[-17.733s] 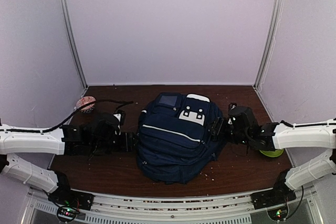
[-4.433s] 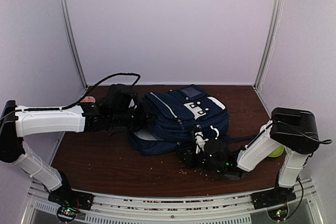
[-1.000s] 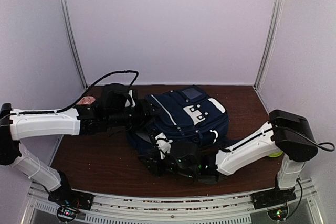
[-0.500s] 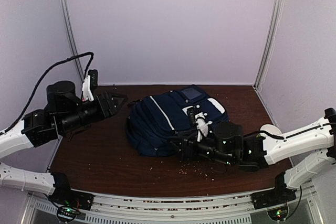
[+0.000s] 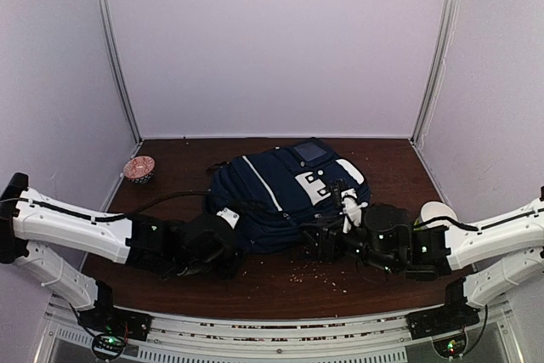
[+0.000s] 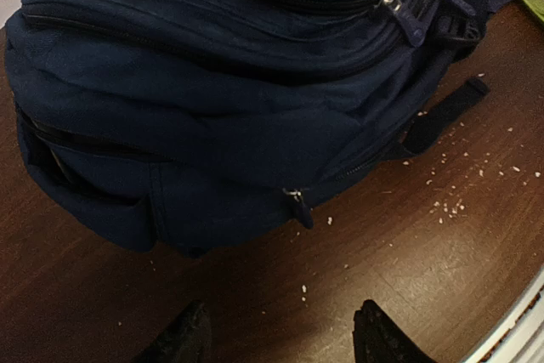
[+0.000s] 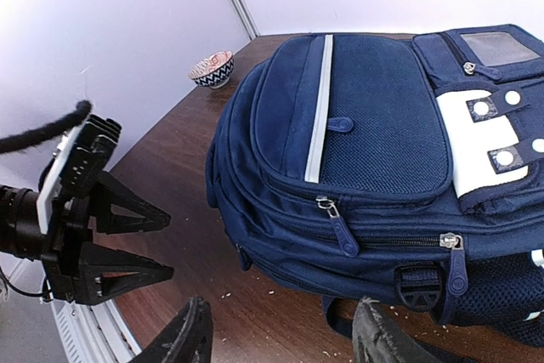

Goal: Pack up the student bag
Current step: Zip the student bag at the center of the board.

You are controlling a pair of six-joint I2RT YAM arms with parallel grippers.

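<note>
I hover at the near side of the large navy-blue fabric backpack (image 5: 280, 189).
Left pincer (image 6: 282, 342) wide, right pincer (image 7: 282, 333) parted, both empty; wrist views crop each to fingertips (image 6: 185, 344).

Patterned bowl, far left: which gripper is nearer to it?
Left. The left gripper is near-right of the patterned bowl, by the navy backpack; the right gripper is farther right, along its near edge.

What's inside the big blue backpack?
You can't see inside: the backpack looks zipped shut, and its blue fabric covers whatever is in there. Only the outside shows.
</note>
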